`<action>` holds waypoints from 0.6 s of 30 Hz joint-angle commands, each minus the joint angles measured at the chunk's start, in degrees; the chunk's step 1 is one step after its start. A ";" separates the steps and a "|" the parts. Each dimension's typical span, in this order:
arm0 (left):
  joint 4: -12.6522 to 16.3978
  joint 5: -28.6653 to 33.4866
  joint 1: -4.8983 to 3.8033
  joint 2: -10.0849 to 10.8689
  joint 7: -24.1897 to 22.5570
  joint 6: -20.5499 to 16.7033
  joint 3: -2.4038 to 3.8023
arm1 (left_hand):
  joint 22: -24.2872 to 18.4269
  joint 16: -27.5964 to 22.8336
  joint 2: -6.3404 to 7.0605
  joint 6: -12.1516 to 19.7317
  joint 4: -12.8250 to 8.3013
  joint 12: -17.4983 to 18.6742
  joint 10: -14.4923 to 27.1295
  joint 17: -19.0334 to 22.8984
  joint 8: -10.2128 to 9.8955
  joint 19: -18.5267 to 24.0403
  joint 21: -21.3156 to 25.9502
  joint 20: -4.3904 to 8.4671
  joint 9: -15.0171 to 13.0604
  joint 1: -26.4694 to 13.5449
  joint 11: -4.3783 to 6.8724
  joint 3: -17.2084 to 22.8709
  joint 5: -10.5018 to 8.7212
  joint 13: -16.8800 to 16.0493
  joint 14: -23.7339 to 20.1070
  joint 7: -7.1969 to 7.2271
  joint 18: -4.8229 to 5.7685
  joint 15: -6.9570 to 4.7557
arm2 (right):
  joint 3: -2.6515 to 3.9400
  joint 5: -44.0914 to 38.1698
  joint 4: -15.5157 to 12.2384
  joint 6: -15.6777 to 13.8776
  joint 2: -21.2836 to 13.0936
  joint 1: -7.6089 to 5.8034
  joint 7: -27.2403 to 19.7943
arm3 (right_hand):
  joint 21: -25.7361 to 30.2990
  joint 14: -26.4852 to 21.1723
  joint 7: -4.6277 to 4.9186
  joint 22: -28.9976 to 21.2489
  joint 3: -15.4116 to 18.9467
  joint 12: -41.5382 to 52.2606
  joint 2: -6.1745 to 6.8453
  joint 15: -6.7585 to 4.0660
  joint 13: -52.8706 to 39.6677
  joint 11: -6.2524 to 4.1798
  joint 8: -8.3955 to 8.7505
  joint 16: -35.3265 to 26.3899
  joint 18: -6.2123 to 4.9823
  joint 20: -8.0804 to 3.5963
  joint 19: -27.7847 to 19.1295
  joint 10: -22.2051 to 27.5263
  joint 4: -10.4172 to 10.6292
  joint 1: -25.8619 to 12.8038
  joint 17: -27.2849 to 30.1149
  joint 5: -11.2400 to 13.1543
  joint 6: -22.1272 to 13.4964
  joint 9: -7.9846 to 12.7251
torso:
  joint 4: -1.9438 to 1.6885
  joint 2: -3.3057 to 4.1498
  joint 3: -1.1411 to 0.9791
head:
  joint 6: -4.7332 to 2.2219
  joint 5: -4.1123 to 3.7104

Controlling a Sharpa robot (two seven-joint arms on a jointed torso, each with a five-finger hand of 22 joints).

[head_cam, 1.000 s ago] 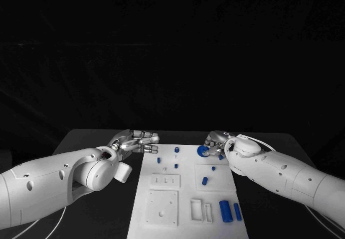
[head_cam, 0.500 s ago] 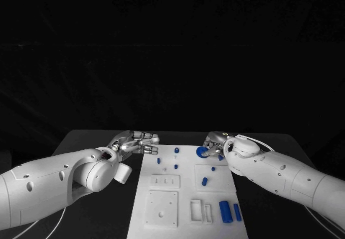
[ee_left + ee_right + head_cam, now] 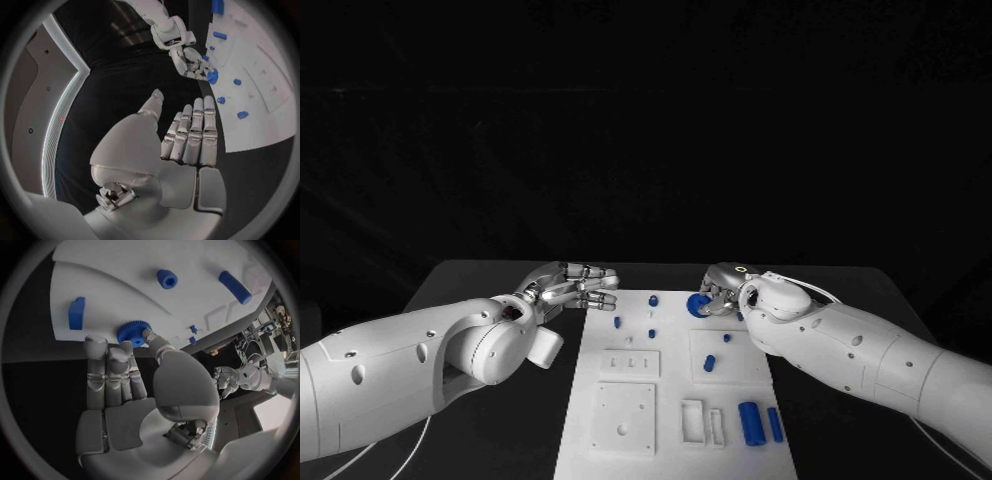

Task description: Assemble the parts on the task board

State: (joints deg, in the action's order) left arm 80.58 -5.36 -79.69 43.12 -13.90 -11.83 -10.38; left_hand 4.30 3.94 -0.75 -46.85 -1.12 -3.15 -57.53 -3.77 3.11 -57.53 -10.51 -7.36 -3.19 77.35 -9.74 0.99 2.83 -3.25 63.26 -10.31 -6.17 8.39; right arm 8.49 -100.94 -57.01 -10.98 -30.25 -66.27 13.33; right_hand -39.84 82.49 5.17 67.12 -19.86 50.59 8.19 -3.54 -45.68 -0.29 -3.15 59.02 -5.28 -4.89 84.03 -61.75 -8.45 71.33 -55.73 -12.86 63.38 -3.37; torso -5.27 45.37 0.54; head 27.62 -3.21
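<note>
I judge assembly barely begun: my right hand (image 3: 721, 290) pinches the blue gear (image 3: 131, 332); left hand (image 3: 571, 284) idle, fingers together; loose parts (image 3: 759, 424) remain on the board (image 3: 625, 425).

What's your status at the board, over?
Right hand pinching the blue gear at the task board's far end. Left hand idle beside the board, holding nothing. Nothing in the way.

Right hand at a blue gear on the task board's edge

The right hand (image 3: 134, 385) is seen with its fingertips (image 3: 95, 341) and thumb set against a blue gear (image 3: 132, 332) at the edge of the white task board (image 3: 125, 275). A blue block (image 3: 76, 313), a short blue cylinder (image 3: 167, 278) and a longer blue pin (image 3: 235, 287) are seen on the board, apart from one another.
</note>
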 commanded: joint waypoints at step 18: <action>0.10 -0.22 -0.02 0.05 -0.11 1.00 0.02 | 0.10 -0.26 -0.40 0.16 -0.29 -0.28 0.38 0.04 0.10 0.21 -0.16 -0.23 -0.04 0.57 0.16 0.56 0.01 -0.09 -0.35 0.15 0.75 -0.04 | -0.33 -0.29 -4.89 -1.65 -1.51 0.64 1.47 | -2.44 0.54 -0.42 4.16 -4.19 2.78 0.92 -0.61 -5.88 -0.51 -0.37 1.80 0.41 -0.53 2.39 -1.16 0.16 -2.08 -2.65 -6.79 2.48 -0.20 | 0.07 -0.02 0.08 | 0.15 0.50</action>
State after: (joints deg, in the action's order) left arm 80.56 -5.40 -79.67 43.22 -13.78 -11.69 -10.39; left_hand 4.30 3.94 -1.06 -46.85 -1.43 -3.15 -57.53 -3.77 3.11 -57.53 -10.51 -7.36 -3.19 77.65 -9.74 1.30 2.83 -3.25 63.26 -10.31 -6.16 8.39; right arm 8.11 -101.52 -61.22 -12.19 -31.62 -65.68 14.01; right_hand -42.04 82.88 4.82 71.22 -23.94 53.68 9.04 -3.94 -51.52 -0.81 -3.38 60.58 -5.28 -4.90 84.03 -62.49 -8.68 69.80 -58.30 -19.32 65.25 -3.40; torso -5.27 45.38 0.59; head 27.70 -2.81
